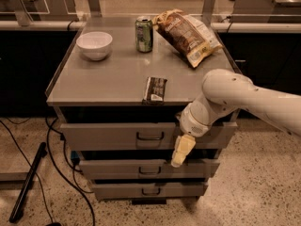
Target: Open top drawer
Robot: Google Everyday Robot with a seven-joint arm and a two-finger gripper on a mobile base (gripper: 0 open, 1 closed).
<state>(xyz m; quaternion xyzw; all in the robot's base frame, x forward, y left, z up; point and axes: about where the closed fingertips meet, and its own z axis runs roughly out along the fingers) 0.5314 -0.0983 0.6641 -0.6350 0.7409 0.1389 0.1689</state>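
The top drawer (108,135) is the widest grey front, just under the cabinet top, with a small dark handle (150,136) at its centre. A dark gap shows above it and its front stands slightly forward of the two narrower drawers below. My gripper (181,150) hangs from the white arm (225,95) and points down. It is just right of the handle and slightly below it, in front of the drawer's lower edge. I cannot tell whether it touches the drawer.
On the cabinet top (113,79) are a white bowl (94,44), a green can (144,34), a chip bag (186,36) and a dark snack bar (155,89). Two narrower drawers (117,168) sit below. Cables (56,173) and a black rod (28,182) lie on the floor at left.
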